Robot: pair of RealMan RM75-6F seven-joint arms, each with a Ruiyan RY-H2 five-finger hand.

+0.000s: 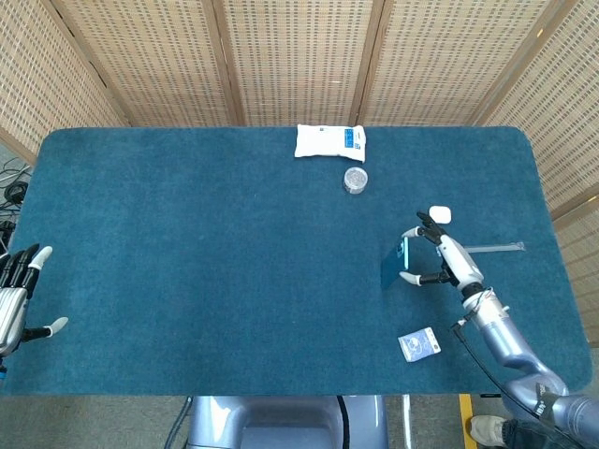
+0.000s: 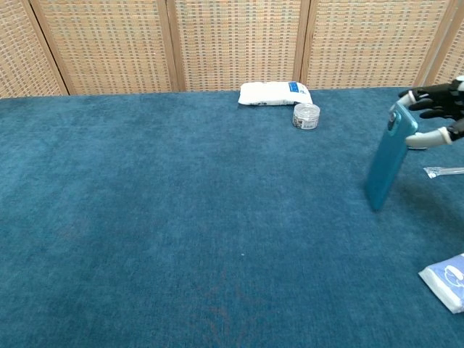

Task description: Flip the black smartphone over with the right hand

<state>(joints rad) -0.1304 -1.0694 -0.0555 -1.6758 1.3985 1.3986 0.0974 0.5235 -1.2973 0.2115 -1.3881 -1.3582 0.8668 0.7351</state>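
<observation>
Smartphone, black-fronted with a blue back cover [image 2: 389, 156], stands tilted on its lower edge on the blue felt-covered bench [image 1: 206, 262], toward the right side about midway between far and near edges. In the chest view its blue back faces the camera and its top leans to the right. Only its upper end is held; its bottom edge rests on the felt.

Going left to right: the left hand [image 1: 17, 297] hangs just inside the bench's left edge near the front corner, fingers spread apart and holding nothing. At the far edge, near the middle, lies a white rectangular plastic pouch with a blue label [image 1: 329, 140]. Just in front of it and slightly right sits a small round clear plastic jar [image 1: 355, 180]. Further right comes the tilted phone, and behind its top the right hand [image 1: 440, 254], its fingertips [image 2: 406, 95] touching the phone's upper end from above and the thumb reaching in below, so the top of the phone is pinched between them. Near the front edge, below the phone, lies a small flat white and blue packet [image 1: 419, 344]. Beside the right hand, toward the far side, is a small white rounded case [image 1: 440, 215], and toward the right edge lies a long thin clear-wrapped stick [image 1: 490, 248].
</observation>
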